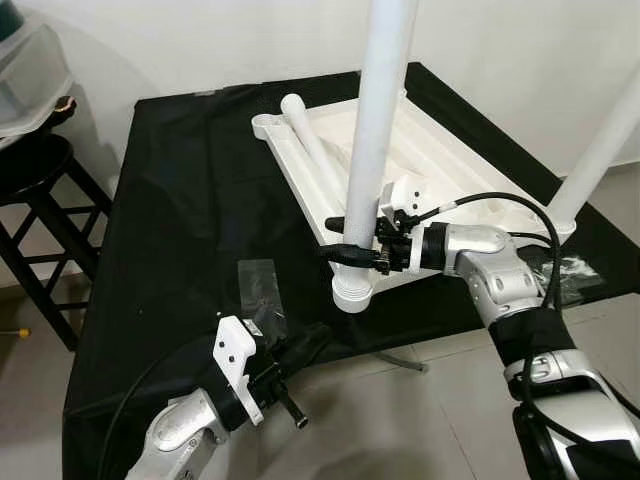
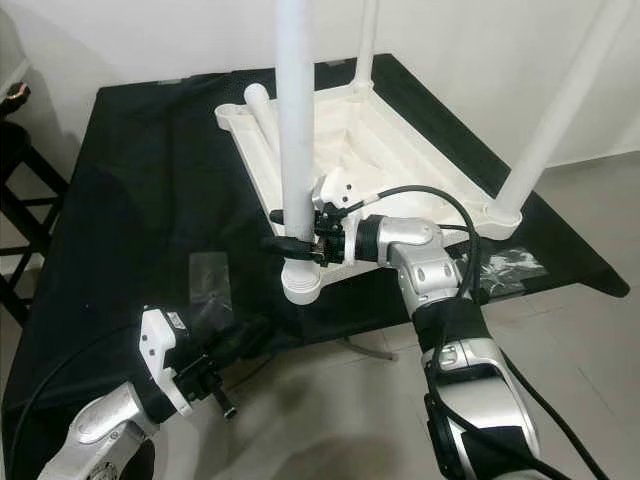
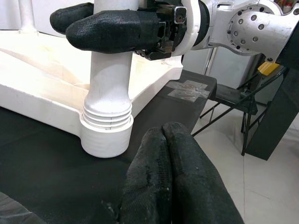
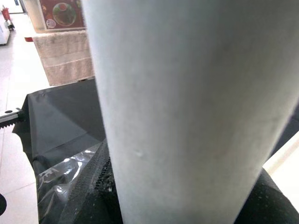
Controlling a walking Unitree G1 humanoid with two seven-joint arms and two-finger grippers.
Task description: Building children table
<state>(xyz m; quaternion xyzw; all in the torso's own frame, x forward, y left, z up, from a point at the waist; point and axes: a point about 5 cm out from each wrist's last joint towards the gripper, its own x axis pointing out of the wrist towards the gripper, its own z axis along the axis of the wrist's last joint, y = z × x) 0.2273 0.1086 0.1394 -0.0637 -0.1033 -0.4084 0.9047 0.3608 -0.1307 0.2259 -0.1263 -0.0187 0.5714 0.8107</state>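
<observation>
Your right tool [image 1: 345, 252] is closed around the upright white leg [image 1: 378, 140], low on the shaft just above its ribbed end, with one black finger [image 3: 114, 30] on each side of it. That leg stands in the near corner socket [image 1: 352, 293] of the white tabletop [image 1: 430, 150], which lies upside down on the table [image 1: 170, 220] draped in black cloth. A second leg [image 1: 600, 150] stands in the corner on your right, a third [image 2: 366, 45] rises at the far corner, and a loose leg [image 1: 312, 150] lies flat in the tabletop along its left edge. Your left tool [image 3: 170, 179] has its fingers pressed together with nothing between them; it sits low at the table's near edge, close to the socket but not touching it. A clear plastic bag [image 1: 262, 290] lies on the cloth nearby, and another [image 2: 505, 265] near the right edge. A dark wooden stool [image 1: 40, 200] stands on the floor to the left. You'll find no readable writing on any part; the poster [image 4: 63, 13] in the right wrist view is too blurred to read.
</observation>
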